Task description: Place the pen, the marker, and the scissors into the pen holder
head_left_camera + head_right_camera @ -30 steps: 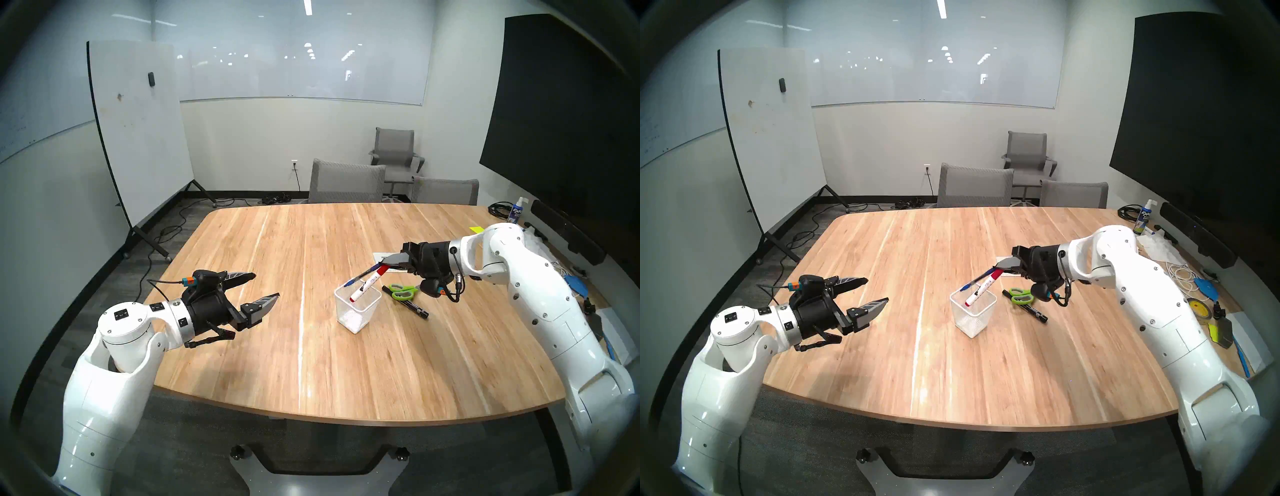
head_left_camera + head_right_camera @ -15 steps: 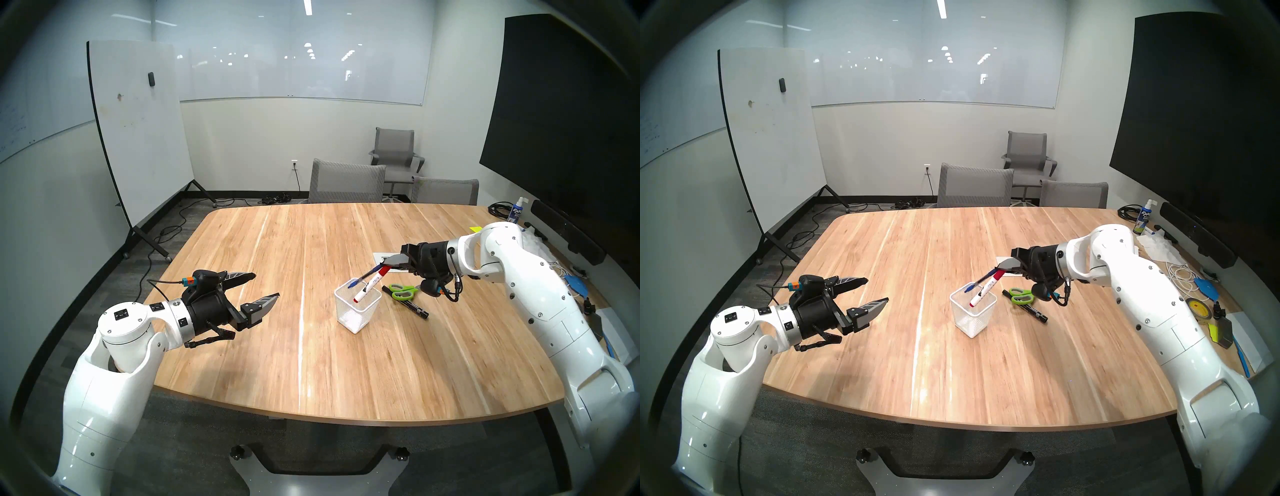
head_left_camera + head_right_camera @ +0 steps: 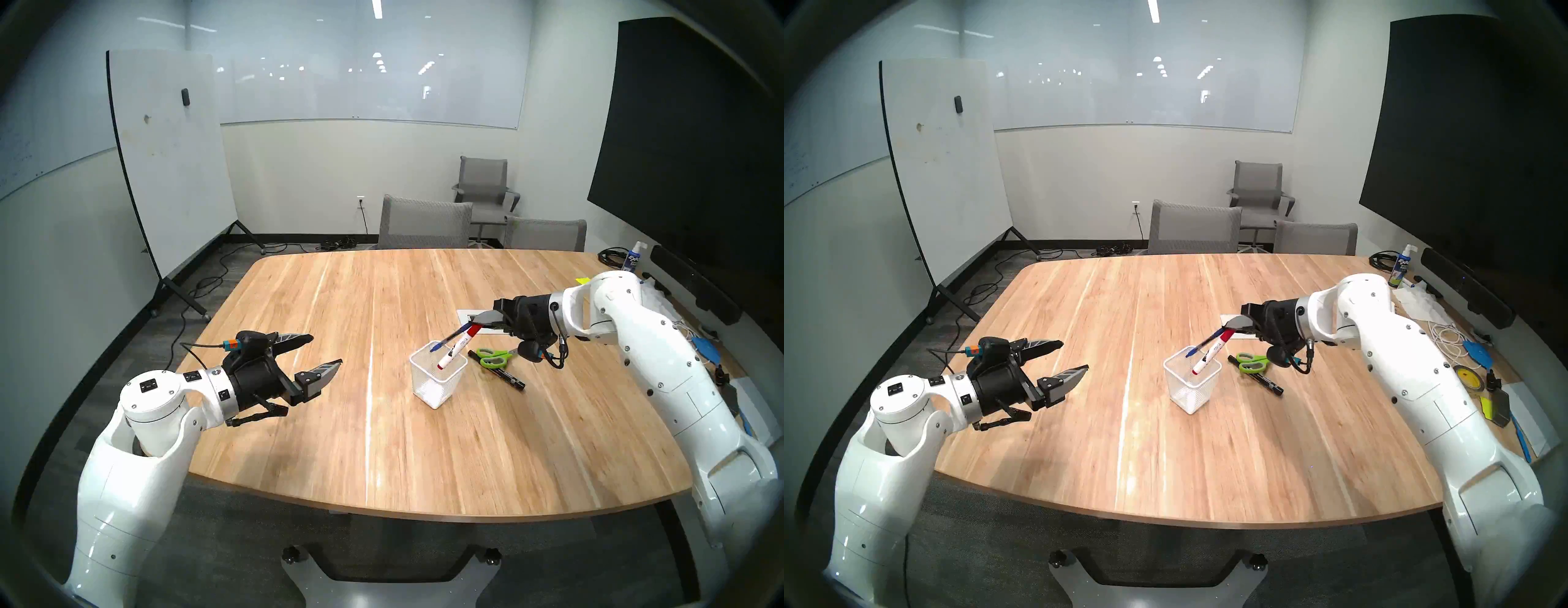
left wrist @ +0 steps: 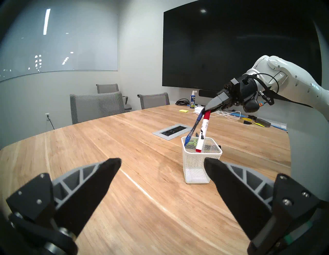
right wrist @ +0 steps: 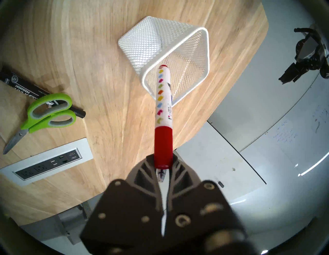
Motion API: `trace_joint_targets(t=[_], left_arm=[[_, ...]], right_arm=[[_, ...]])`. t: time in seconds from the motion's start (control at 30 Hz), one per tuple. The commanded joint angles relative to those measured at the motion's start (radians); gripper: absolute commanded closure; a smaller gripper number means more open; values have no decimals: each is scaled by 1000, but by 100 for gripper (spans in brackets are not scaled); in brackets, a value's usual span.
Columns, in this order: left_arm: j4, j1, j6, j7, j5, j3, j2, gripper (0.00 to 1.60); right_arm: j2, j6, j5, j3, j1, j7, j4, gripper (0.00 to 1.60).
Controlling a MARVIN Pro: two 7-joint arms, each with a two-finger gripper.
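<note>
White mesh forms the pen holder [image 3: 438, 378], which stands upright on our wooden surface [image 3: 382, 446]. Our right pincer [image 3: 478, 326] is clamped on two things at once: the red cap of the white marker [image 3: 456, 349] and the end of the slim blue pen [image 3: 449, 339]. Both slant down toward the holder; the marker's lower end dips inside the rim, and the pen's blue tip sits at the far rim edge in the left wrist view [image 4: 187, 142]. Just beside the holder, on its right, the green-handled scissors [image 3: 493, 357] lie flat across a black marker [image 3: 500, 373]. Our left pincer [image 3: 326, 351] hangs wide apart and empty above the surface, well away from the holder.
</note>
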Motion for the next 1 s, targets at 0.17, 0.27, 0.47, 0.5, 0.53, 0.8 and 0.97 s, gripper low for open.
trace_joint_targets(t=[0.17,0.27,0.47,0.5,0.53,0.8,0.97], left_arm=[[-15,-1,0,0,1,-1,2,0],[-15,-1,0,0,1,-1,2,0],[-15,-1,0,0,1,-1,2,0],[-15,-1,0,0,1,-1,2,0],[-15,-1,-1,0,1,-1,2,0],[-15,-1,-1,0,1,-1,2,0],[-15,-1,-1,0,1,-1,2,0]], right_arm=[[20,13,-71,-13,26,-55,-13,160],[15,13,-92,-26,32,-64,-11,160],[1,23,-129,-53,43,-81,-5,160],[-2,24,-130,-55,44,-81,-5,160],[-3,25,-138,-61,47,-87,-4,160],[-19,29,-165,-85,60,-97,2,160],[-28,25,-183,-98,66,-101,1,160]])
